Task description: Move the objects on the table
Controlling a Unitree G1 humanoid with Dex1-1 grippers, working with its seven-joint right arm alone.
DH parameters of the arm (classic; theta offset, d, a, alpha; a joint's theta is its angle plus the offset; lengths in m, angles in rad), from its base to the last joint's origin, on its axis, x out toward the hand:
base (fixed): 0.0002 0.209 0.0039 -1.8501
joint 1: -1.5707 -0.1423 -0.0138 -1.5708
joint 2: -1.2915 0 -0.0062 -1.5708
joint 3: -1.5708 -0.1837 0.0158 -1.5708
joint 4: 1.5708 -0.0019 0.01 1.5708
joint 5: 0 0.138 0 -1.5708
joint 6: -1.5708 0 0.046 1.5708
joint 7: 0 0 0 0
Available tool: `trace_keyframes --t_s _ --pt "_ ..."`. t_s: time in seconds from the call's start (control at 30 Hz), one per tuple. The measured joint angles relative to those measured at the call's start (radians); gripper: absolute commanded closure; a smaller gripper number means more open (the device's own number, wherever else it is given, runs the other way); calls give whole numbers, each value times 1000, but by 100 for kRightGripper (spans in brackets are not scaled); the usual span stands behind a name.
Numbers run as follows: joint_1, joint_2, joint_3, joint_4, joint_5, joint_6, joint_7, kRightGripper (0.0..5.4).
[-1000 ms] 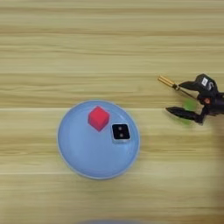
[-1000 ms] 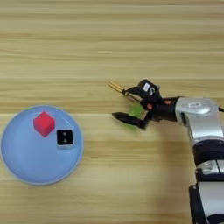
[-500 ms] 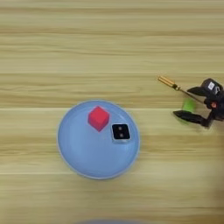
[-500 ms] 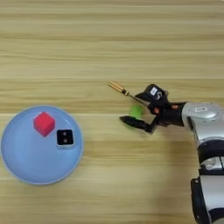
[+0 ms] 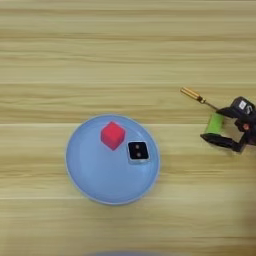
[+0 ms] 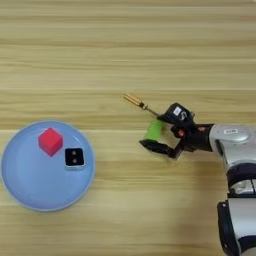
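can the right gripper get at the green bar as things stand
Probably yes: the right gripper is open with the green bar between its two fingers, and only the thin stick lies close by, off to one side.

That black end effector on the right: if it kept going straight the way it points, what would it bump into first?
The green bar, sitting between its two open fingers as the end effector points left. Beyond it lies bare table, then probably the blue plate.

No readable text, labels or numbers anywhere.
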Motion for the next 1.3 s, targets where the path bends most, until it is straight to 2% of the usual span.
trace_keyframes --t_s 0.73,1.0,1.17,1.3 --pt "-4 -1 24 33 0 -76 22 2" --pt "-10 -2 41 43 0 -90 33 84" --pt "-14 -2 45 56 0 -91 38 84" --pt "-45 -2 57 91 -7 -67 17 84"
